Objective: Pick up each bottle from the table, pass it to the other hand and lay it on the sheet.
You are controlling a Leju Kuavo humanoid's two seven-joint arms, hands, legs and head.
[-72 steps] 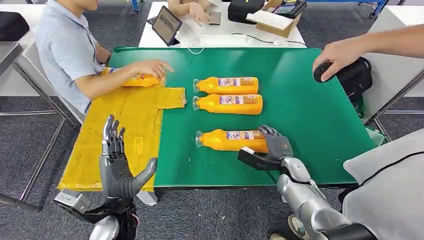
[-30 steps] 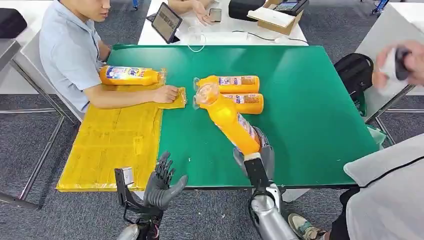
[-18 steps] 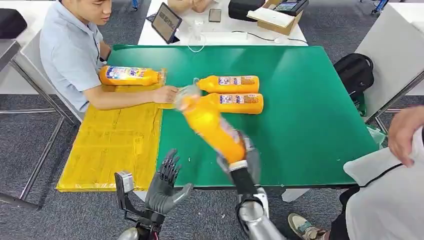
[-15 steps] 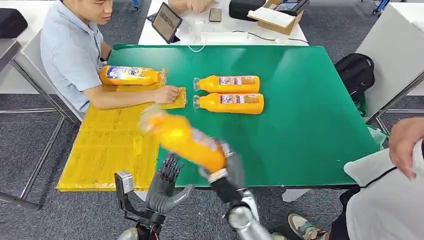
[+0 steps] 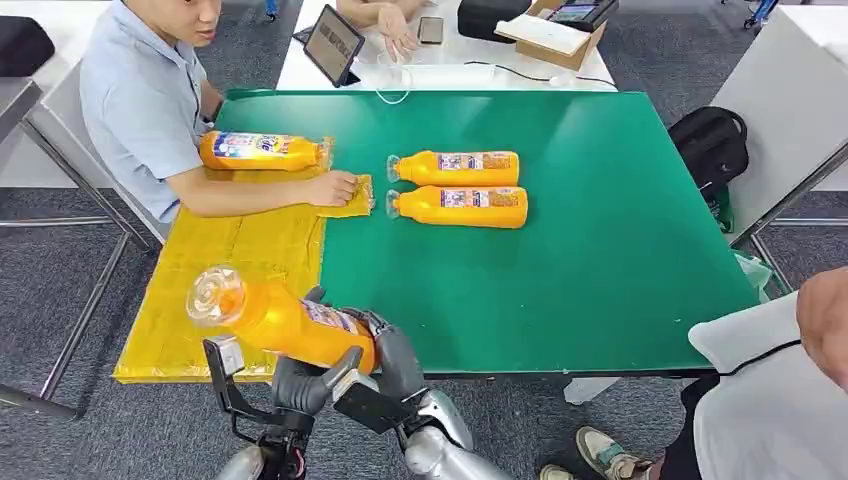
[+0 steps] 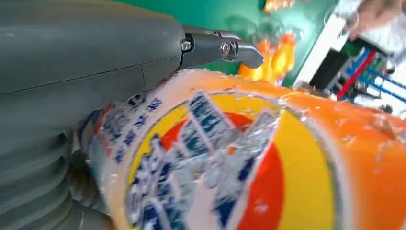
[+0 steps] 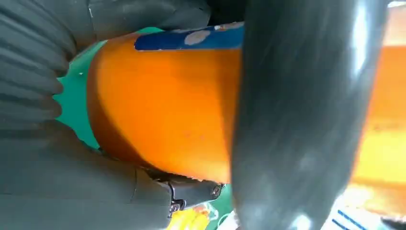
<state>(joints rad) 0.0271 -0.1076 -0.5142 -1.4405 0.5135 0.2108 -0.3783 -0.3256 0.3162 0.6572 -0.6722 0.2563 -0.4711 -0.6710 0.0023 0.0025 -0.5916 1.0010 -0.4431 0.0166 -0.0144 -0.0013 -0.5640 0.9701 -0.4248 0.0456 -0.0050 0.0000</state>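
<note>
The right hand point(image 5: 392, 352) is wrapped around the base end of an orange bottle point(image 5: 280, 318), held tilted in the air above the near-left corner of the green table point(image 5: 620, 250), its clear cap end reaching out over the near part of the yellow sheet point(image 5: 235, 255). The left hand point(image 5: 305, 380) is under the bottle's lower body with its thumb against the side; in the left wrist view the thumb and palm lie against the label, so both hands appear to be in contact with the bottle, though whether the left hand carries any weight cannot be told. This is judged to be the hand-over itself: the pick-up of this bottle is done, while the release by the right hand and the laying down on the sheet remain. Four bottles are counted. One bottle point(image 5: 262, 151) lies at the far end of the sheet beside the forearm of a seated person point(image 5: 145, 110), and is taken as finished. Two more bottles, one farther point(image 5: 455, 168) and one nearer point(image 5: 460, 207), lie side by side in the middle of the table, caps toward the sheet, and are yet to be handled. One sheet and one table are present; a second person's arm point(image 5: 825, 320) shows at the right edge.
</note>
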